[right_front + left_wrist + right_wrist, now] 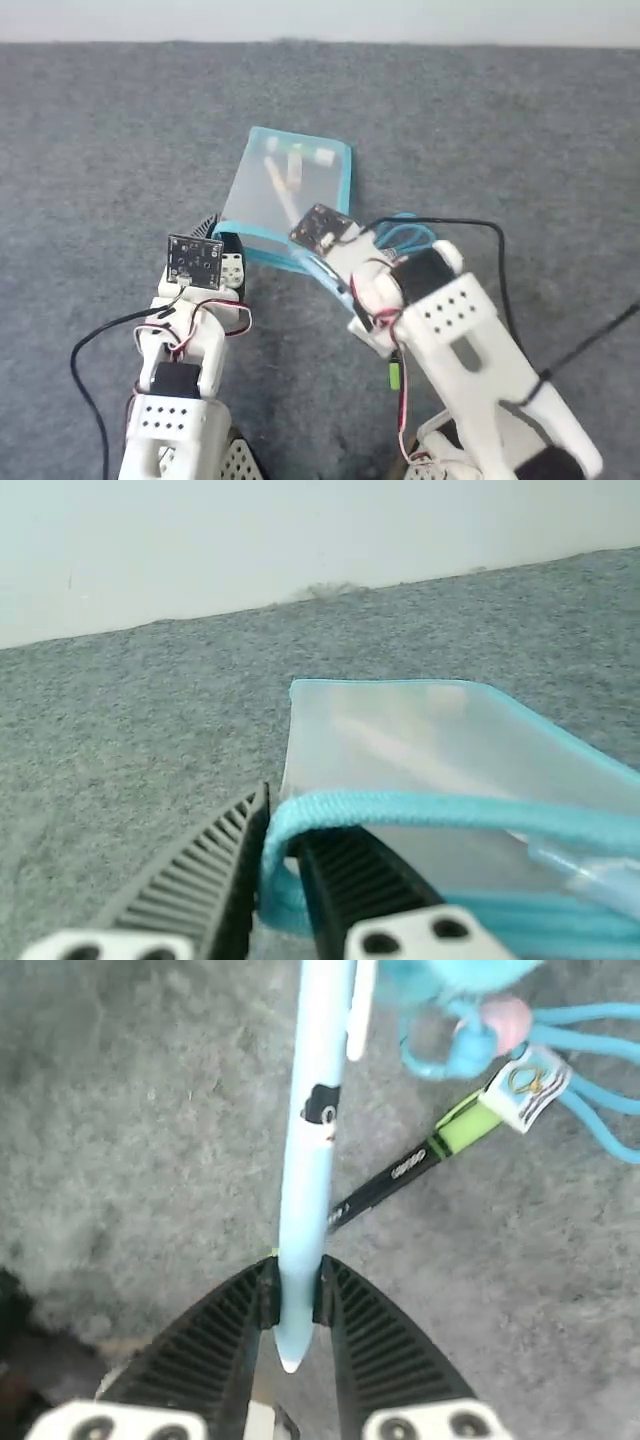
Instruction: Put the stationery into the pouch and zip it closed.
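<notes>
Between the ribbed black fingers [215, 865] of the left claw [280, 830] sits the blue rim of the pouch [420, 750]. The jaws are pinched narrow on that rim, at one corner of the mouth. Beyond this claw the pouch lies flat, clear-walled with blue trim, and a few pale sticks [283, 185] show through its wall.

The right claw [297, 1295] is clamped on a blue pen [315, 1110], gripping it close to one end. The short tip pokes back past the fingers, and the long barrel runs forward, away from the claw. Just ahead and off to one side of this claw, a black-and-green pen [420, 1160] lies on the surface, its near end reaching the blue pen's barrel. Farther out from the claw is a tangle of blue cords [590, 1045] with a pink bead [507, 1020] and a small tag [522, 1085].

From above, the right claw and its pen are just beside the pouch's mouth, at the far end of the rim from the left claw.

Everything rests on grey carpet [100, 150]. Past the pouch, seen from the left claw, the carpet ends at a plain white wall [200, 540].
</notes>
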